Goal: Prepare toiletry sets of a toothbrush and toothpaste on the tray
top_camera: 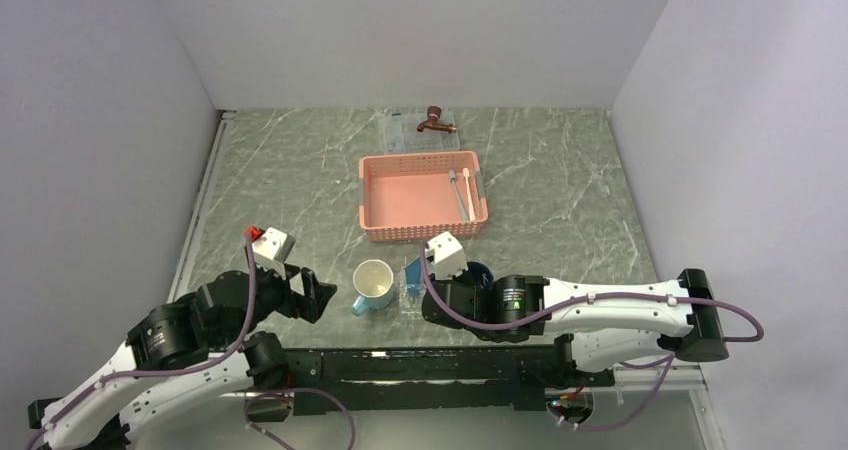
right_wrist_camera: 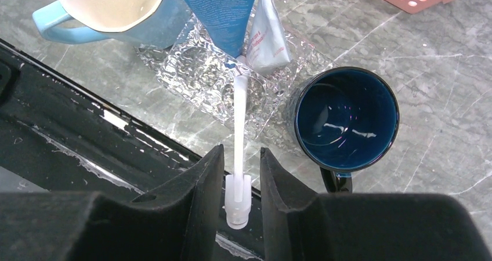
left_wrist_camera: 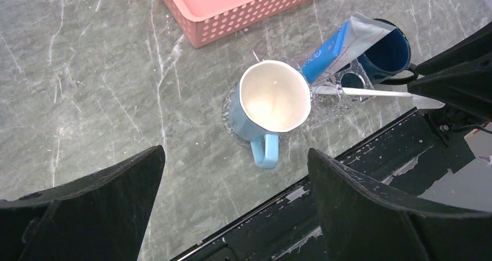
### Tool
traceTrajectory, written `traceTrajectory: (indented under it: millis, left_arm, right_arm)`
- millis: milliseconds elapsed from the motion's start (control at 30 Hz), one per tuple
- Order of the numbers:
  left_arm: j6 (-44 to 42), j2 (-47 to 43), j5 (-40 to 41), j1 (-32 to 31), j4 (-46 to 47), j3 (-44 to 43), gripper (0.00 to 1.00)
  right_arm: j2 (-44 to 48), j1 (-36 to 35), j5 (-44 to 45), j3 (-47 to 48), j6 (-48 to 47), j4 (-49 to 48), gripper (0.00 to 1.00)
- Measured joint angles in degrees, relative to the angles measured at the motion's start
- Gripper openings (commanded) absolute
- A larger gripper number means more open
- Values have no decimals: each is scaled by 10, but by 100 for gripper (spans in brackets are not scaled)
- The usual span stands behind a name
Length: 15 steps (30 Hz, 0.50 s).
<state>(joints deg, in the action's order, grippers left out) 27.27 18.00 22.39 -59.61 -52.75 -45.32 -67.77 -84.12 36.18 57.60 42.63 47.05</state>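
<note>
One set looks nearly complete: bright blue soft toothpaste tube (right_wrist_camera: 223, 11) lies on the small clear plastic tray (right_wrist_camera: 197, 69), near side, and slim white plastic toothbrush slants up from it; right pincer (right_wrist_camera: 241, 152) narrowly parted around the brush's end, left pincer (left_wrist_camera: 235, 152) wide, empty

Bright even light, soft shadows, glints on the clear tray (right_wrist_camera: 197, 69)

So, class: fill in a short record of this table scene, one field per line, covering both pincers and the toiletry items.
left pincer: open, holding nothing
right pincer: around the toothbrush's near end; grip unclear
toothbrush: far tip on the tray, touching the toothpaste
tray: clear, between light-blue mug and dark blue mug
pink basket: farther back, slim sticks inside
</note>
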Motion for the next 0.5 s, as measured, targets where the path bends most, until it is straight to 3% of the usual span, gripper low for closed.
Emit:
traceTrajectory:
  millis: [500]
  left_arm:
    - [0,0,0,0,0,0,99]
  right_arm:
    - [8,1,56,49,15,52,35]
